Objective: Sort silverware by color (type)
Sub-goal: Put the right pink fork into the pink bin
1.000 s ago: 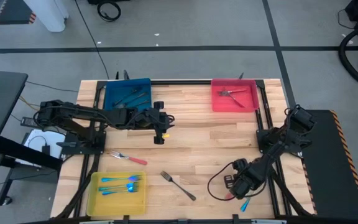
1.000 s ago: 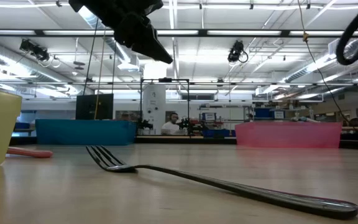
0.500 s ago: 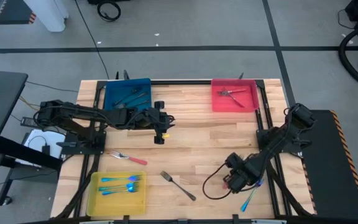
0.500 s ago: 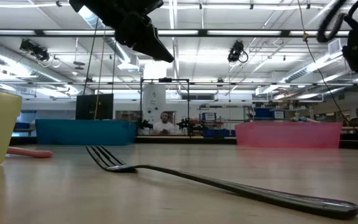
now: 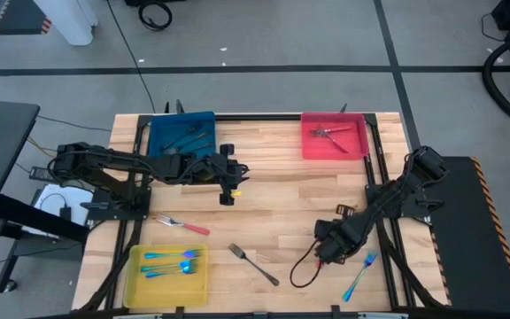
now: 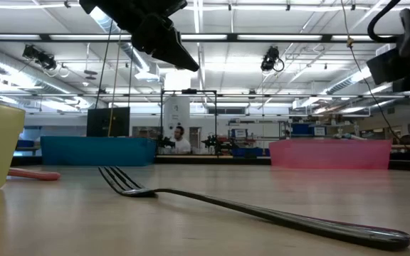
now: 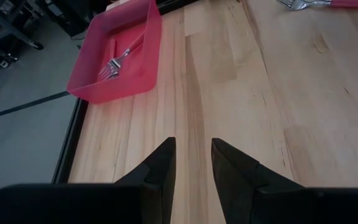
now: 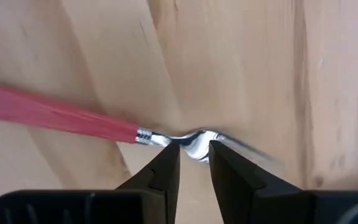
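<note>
My right gripper (image 5: 326, 251) (image 8: 194, 155) stands over the table's near right part, pointing down, part open above a red-handled utensil (image 8: 55, 115). Beside it, a blue-handled utensil (image 5: 361, 275) lies flat on the wood. A red-handled fork (image 5: 182, 224) and an all-grey fork (image 5: 253, 263) (image 6: 262, 210) lie flat near the yellow tray (image 5: 135, 285), which holds several blue-handled pieces. My left gripper (image 5: 227, 193) (image 7: 193, 146) hangs open above the table's middle left, with nothing between its fingers. My right gripper hovers over the red-handled utensil at its silver neck (image 8: 160, 139), just past the end of the red handle, with nothing between its two fingers (image 8: 163, 171). The fingers come from above and stay clear of the utensil. The handle lies level to one side.
A blue tray (image 5: 155, 133) at the far left holds dark grey pieces. A red tray (image 5: 310, 146) (image 7: 86, 90) at the far right holds utensils. Black frame rails (image 5: 264, 116) edge the table. Bare wood lies between the two arms.
My right gripper has gone up and toward the table's far left, rolling about its own axis, with its fingers staying part open. The blue-handled utensil, partly under it before, now lies uncovered on the wood.
</note>
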Robot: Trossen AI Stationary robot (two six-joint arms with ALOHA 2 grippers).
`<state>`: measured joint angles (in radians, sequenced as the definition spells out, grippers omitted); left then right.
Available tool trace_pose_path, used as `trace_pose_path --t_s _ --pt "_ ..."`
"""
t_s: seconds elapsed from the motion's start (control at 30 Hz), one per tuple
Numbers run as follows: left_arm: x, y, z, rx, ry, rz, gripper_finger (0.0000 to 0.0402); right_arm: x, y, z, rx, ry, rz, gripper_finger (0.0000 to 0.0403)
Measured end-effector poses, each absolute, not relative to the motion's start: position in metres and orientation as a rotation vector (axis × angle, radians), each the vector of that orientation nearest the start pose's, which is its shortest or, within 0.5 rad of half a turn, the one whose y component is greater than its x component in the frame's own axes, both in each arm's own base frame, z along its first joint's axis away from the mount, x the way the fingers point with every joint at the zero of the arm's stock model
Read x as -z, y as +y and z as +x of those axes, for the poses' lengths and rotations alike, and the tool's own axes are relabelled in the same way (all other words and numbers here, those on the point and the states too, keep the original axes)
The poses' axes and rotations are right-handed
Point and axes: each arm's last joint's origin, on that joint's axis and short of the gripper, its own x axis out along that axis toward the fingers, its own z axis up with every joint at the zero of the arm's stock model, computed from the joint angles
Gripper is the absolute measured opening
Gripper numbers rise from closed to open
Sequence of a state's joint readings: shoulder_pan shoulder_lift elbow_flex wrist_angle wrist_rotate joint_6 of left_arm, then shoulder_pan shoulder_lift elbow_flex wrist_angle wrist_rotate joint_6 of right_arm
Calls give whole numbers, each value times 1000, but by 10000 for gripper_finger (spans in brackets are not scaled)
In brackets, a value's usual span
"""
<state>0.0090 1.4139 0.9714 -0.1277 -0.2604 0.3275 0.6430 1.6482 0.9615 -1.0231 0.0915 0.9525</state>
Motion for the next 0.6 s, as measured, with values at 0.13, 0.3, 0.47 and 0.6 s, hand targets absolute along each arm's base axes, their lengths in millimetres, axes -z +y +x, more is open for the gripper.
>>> trace_pose_path --t_s 0.13,0.3,0.47,0.6 --pt "-262 10 306 -167 607 388 102 -162 150 206 273 1601 21 94" --pt "-262 10 306 -167 607 389 102 -162 153 210 177 1585 -5 94" --pt "-262 10 306 -167 607 389 102 -161 158 215 62 1550 -22 94" --pt "-262 10 306 -167 607 389 102 -162 156 214 77 1543 -60 94"
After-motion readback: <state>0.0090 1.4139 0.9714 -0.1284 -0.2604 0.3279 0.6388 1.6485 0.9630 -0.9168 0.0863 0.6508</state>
